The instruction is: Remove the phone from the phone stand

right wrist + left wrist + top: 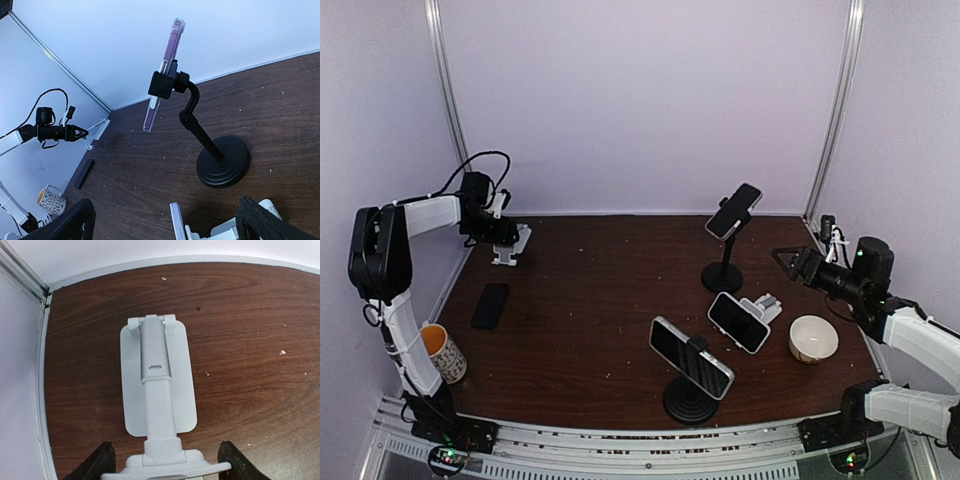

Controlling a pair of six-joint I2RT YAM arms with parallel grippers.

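Observation:
A purple-cased phone (733, 210) sits clamped on a tall black stand (722, 277) at the back right; the right wrist view shows the phone (162, 75) edge-on above the stand's round base (222, 161). My right gripper (786, 259) is open and empty, to the right of this stand and apart from it (166, 205). A second phone (738, 322) leans on a white stand, a third (691, 357) on a short black stand (691, 403). My left gripper (508, 236) is closed on an empty white stand (157, 385), its fingers (97, 462) either side. A black phone (490, 305) lies flat on the table.
A white bowl (813, 338) stands at the right, near my right arm. A patterned mug (445, 352) stands at the table's left edge. Walls close the back and both sides. A cable loops above my left wrist (480, 165).

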